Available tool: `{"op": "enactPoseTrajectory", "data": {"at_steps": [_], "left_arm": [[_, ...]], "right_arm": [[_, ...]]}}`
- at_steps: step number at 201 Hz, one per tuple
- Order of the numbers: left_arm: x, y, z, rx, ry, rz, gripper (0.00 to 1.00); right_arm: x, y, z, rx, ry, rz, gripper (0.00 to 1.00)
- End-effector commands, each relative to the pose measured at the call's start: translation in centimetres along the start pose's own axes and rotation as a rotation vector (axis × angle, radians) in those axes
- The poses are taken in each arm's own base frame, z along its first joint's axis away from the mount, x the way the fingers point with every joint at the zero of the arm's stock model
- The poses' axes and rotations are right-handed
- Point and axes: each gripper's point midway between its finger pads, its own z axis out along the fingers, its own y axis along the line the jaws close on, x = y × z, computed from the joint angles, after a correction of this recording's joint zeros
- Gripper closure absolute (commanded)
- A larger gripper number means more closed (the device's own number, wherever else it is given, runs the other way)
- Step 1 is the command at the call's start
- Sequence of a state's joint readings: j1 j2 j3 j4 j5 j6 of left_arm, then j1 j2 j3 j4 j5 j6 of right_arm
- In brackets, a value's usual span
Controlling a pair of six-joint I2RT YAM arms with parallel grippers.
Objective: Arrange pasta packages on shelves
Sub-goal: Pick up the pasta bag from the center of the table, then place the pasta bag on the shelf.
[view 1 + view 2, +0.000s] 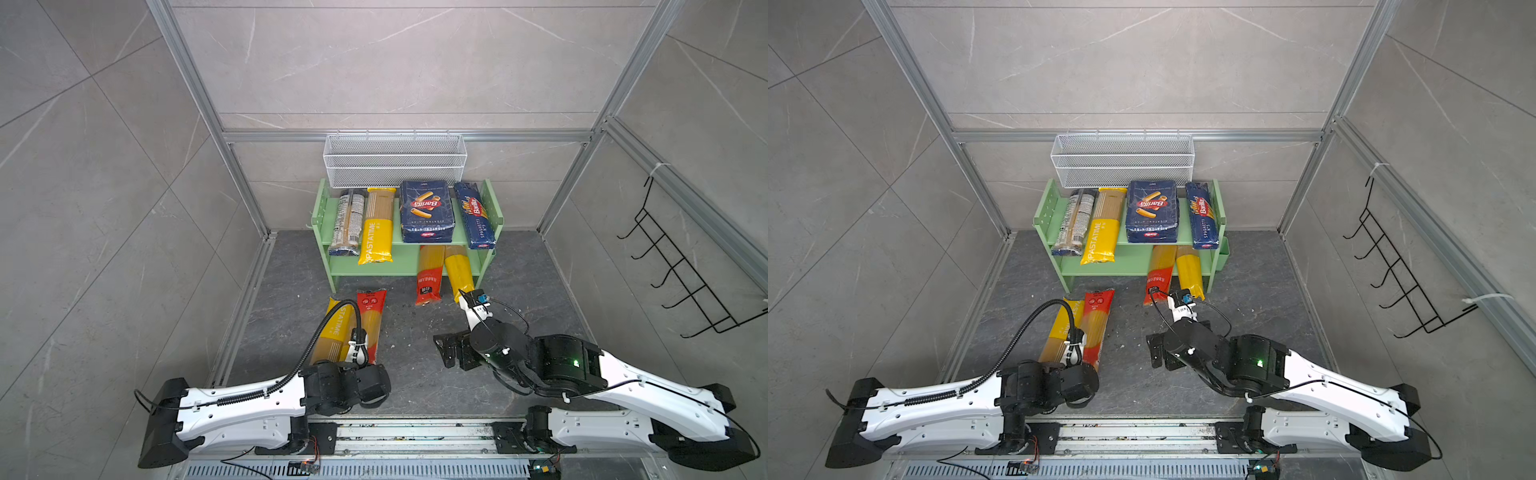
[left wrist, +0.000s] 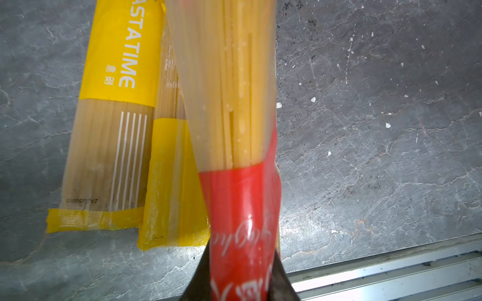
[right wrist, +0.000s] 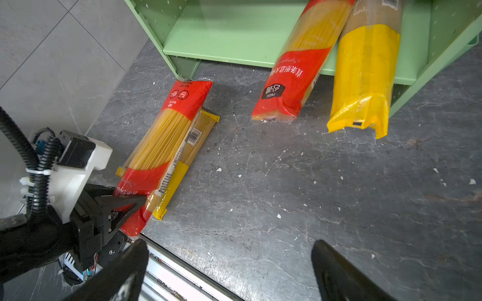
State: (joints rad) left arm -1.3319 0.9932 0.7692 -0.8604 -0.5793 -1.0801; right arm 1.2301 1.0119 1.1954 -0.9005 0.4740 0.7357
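Left wrist view crops the far end of the red spaghetti bag (image 2: 229, 91). Its long axis runs near-to-far, near end pinched by the left gripper (image 2: 241, 276). The right gripper (image 3: 229, 265) is spread wide, empty.

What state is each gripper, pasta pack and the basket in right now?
left gripper: shut on red floor bag
right gripper: open, empty
red floor bag: parallel to yellow floor bags
yellow floor bags: two, flat on the floor
top-shelf packs: four, lying flat
lower red bag: overhanging lower shelf's front
lower yellow bag: same
mesh basket: empty
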Motion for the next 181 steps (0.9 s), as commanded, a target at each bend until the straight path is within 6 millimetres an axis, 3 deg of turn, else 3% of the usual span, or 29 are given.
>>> {"op": "enactPoseTrajectory", "data": {"at_steps": [1, 90, 142, 181], "left_arm": [[-7.0, -1.6, -2.0, 0.018, -0.212, -0.033, 1.00], [-14.4, -4.0, 2.3, 0.082, -0.209, -0.042, 1.00], [-18.8, -7.1, 3.9, 0.129, -0.228, -0.013, 1.00], [-21.8, -7.5, 6.3, 0.107, -0.235, -0.002, 1.00]], "right_arm": [[-0.4, -0.3, -0.4, 0.007, -0.012, -0.013, 0.00], [-0.7, -2.2, -2.0, 0.041, -0.044, -0.002, 0.01], [-1.0, -3.4, -2.9, 0.086, -0.057, -0.015, 0.00], [-1.6, -4.6, -3.9, 0.125, -0.084, -0.023, 0.00]]}}
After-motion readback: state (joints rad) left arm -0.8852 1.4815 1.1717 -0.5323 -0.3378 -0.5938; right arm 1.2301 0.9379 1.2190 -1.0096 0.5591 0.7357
